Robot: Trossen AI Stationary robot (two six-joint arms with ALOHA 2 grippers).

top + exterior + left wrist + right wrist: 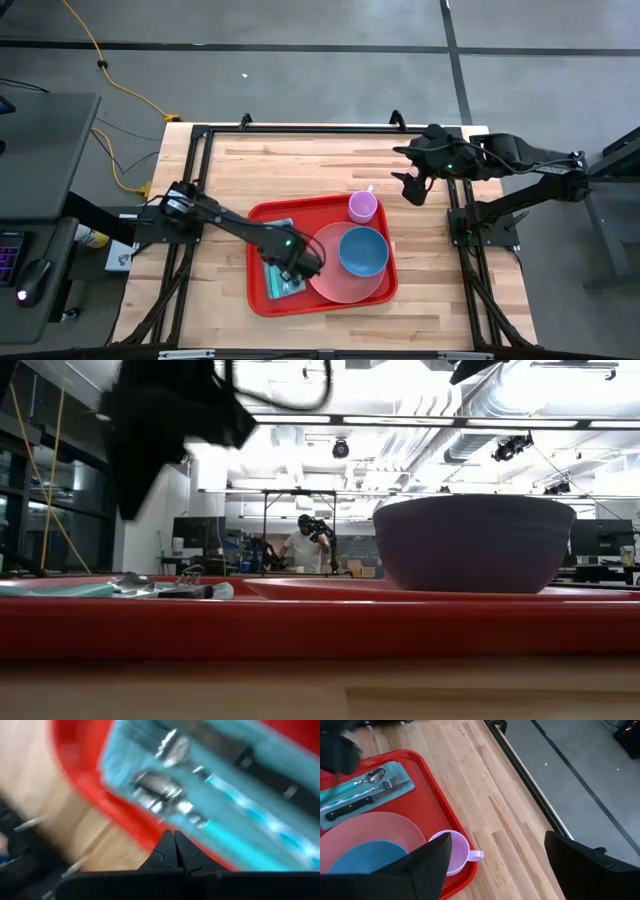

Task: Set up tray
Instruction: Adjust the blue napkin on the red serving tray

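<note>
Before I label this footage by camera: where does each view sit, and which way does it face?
High view: overhead, straight down on the tray; both arms show, the left claw over it, the right claw off it.
Low view: table height, level across the tray rim at the bowl; a dark arm hangs above.
Left wrist: down on cutlery; shut fingers.
Right wrist: down on the mug; open fingers.
Shared: the red tray appears in all four views.
</note>
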